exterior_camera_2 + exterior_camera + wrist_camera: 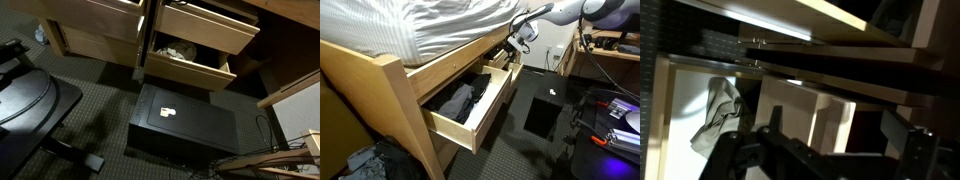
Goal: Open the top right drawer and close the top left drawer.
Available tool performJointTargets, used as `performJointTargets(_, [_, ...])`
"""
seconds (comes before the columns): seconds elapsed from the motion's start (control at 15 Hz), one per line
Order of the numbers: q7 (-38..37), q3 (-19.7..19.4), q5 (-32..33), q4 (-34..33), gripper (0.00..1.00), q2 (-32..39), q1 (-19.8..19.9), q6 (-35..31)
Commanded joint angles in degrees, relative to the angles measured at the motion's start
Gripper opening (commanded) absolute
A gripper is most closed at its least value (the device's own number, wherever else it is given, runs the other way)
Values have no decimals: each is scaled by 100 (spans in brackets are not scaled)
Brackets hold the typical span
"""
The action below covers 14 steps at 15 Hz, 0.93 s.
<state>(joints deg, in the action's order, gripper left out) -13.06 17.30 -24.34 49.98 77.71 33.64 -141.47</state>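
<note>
The top left drawer [470, 118] is wide and stands pulled far out, with dark grey and black clothes [455, 100] inside. Farther back, the top right drawer [503, 56] shows its pale pine side and is partly out. My gripper [523, 38] is at that drawer's front, at its upper edge. In the wrist view my gripper [840, 140] is open with nothing between the fingers, facing pine drawer panels [840, 62] and a pale cloth [718, 112] in a compartment below. Two open pine drawers, one above the other [215, 22], show in an exterior view.
A black box [185, 122] stands on the dark carpet in front of the drawers and also shows in an exterior view [542, 112]. A black chair [30, 100] is nearby. A mattress with white bedding [440, 25] lies above. A desk with cables [610, 50] is at the back.
</note>
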Motion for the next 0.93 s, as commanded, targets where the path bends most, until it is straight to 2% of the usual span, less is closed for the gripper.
performJointTargets(0.0, [-1,57,-7,-83,100,54,-2,18])
performJointTargets(0.27, [-2,104,-12,-208,100,151,0,29])
performJointTargets(0.47, [-606,-176,238,-710,100,471,-426,361])
performJointTargets(0.53, [-713,-483,-17,-970,100,595,-694,420])
performJointTargets(0.73, [-1421,-792,-47,-1395,100,856,-1119,201])
performJointTargets(0.8, [-1051,-520,47,-832,100,553,-853,203])
performJointTargets(0.87, [-1209,-777,-128,-1019,100,632,-1065,232])
